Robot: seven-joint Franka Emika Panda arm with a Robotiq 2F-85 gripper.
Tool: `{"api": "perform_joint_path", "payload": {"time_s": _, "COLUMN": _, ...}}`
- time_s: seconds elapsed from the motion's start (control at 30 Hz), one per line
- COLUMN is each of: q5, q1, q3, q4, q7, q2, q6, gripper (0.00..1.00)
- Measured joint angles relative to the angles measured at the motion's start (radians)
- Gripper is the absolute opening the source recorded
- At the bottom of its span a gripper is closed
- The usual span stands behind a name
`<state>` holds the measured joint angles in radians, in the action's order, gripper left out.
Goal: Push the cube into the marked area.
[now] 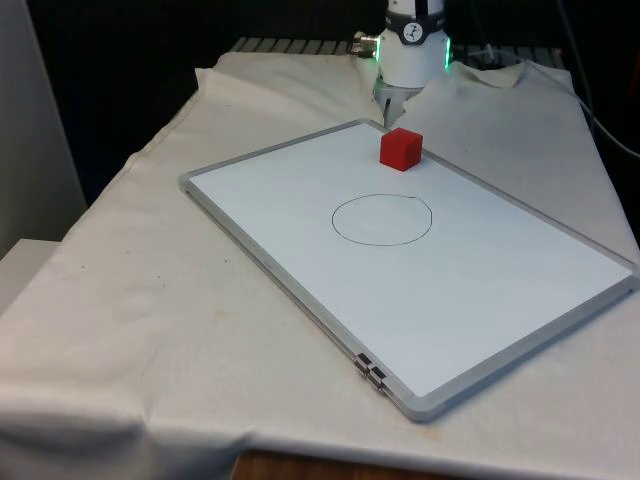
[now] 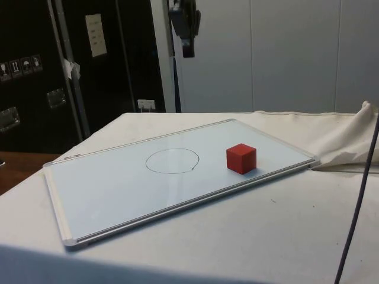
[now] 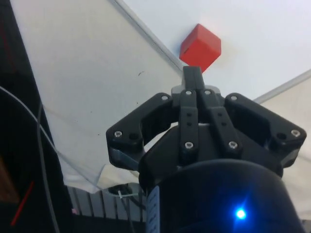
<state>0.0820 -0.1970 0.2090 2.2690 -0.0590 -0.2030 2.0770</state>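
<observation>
My desk (image 1: 120, 300) lies under a white cloth that bunches into folds at the far end. On it rests a whiteboard (image 1: 470, 300) with a grey frame, set at an angle, one corner towards the near edge. A thin drawn circle (image 1: 381, 219) sits about mid-board; in the side view the same circle (image 2: 172, 160) reads as a flat oval, with the board (image 2: 106, 195) stretching away from it.

The red cube (image 1: 401, 149) stands on the whiteboard near its far corner, outside the circle and on the far side of it, slightly towards the front view's right. The side view puts the cube (image 2: 241, 158) close to the board's edge, a gap of bare board between it and the circle.

My tool (image 1: 386, 105) hangs on the near side of the cube, high above the board and not touching it. In the wrist view the tool (image 3: 193, 77) has its fingers pressed together into one narrow blade, holding nothing, with the cube (image 3: 200, 47) just past the tip. The side view shows the tool (image 2: 188, 50) well above the board.
</observation>
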Motion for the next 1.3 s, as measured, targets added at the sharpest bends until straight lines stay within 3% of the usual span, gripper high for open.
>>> {"api": "perform_joint_path", "payload": {"time_s": 0.6, "q5": -0.001, "q1": 0.001, "q3": 0.043, "q4": 0.253, "q7": -0.055, "q2": -0.125, "q6": 0.140, "gripper": 0.00}}
{"api": "perform_joint_path", "payload": {"time_s": 0.67, "q5": -0.001, "q1": 0.001, "q3": 0.043, "q4": 0.253, "q7": -0.055, "q2": -0.125, "q6": 0.140, "gripper": 0.00}}
{"api": "perform_joint_path", "payload": {"time_s": 1.3, "q5": -0.010, "q1": 0.013, "q3": 0.094, "q4": 0.529, "q7": -0.118, "q2": -0.242, "q6": 0.303, "gripper": 0.00}}
